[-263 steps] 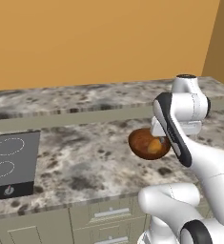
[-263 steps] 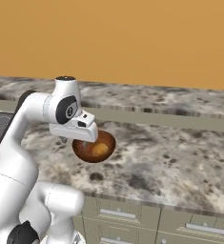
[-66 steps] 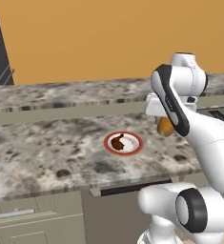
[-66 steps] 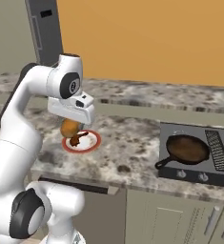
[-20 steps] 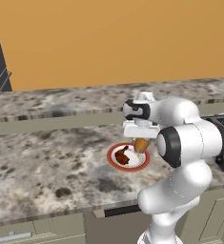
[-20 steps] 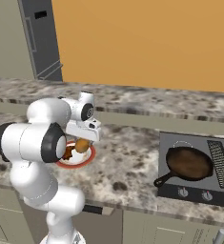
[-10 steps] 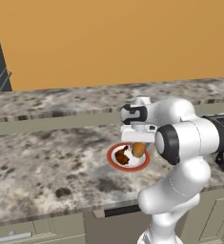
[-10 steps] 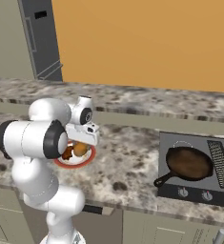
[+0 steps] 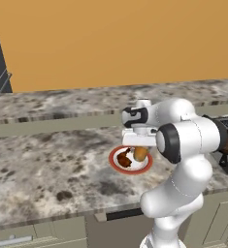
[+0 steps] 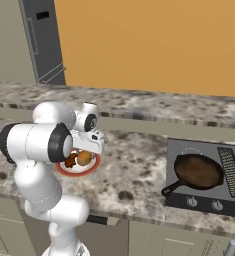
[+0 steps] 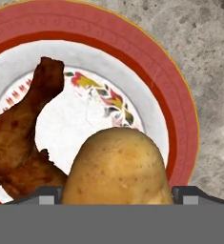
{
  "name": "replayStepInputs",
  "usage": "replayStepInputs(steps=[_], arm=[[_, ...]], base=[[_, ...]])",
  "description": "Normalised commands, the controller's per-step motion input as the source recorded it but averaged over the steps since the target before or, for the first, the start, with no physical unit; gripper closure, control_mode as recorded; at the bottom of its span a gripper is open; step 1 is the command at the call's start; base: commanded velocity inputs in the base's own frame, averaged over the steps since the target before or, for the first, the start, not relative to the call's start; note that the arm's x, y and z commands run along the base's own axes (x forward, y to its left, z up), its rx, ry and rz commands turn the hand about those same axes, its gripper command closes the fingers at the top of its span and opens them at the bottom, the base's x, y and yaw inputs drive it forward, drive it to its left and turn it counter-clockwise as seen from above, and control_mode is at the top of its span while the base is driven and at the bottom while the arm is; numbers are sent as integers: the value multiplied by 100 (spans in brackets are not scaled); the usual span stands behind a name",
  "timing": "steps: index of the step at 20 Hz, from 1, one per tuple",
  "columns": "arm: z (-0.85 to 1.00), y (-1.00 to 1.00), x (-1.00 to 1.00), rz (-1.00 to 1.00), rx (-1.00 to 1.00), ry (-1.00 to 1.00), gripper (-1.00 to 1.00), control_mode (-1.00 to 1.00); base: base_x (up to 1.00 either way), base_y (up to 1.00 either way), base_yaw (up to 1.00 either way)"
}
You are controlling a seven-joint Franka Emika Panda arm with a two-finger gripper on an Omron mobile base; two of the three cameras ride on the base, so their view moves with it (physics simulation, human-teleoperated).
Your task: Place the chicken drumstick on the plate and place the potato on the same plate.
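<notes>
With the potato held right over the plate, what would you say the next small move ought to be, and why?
Probably open the fingers and release the potato. In the hand view it sits between the gripper fingers directly over the white centre of the plate, beside the chicken drumstick already lying there. Whether it touches the plate yet cannot be told, so lowering slightly first may be safer.

Chicken drumstick [image 11: 23,143] on plate [image 11: 178,95] (potato [image 11: 117,167] beside).

wall [image 9: 110,38]: orange | counter [image 9: 38,160]: speckled granite | cabinets [image 10: 179,240]: grey-beige | stovetop [image 10: 229,200]: black
</notes>
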Motion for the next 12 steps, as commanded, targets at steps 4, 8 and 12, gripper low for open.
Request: replayStepInputs(steps=[4, 8, 12], arm=[[-5, 2, 1, 0, 0, 2, -100, -100], [0, 0, 0, 0, 0, 1, -100, -100], [2, 0, 0, 0, 0, 0, -100, -100]], base=[[0, 0, 0], [0, 0, 0], [0, 0, 0]])
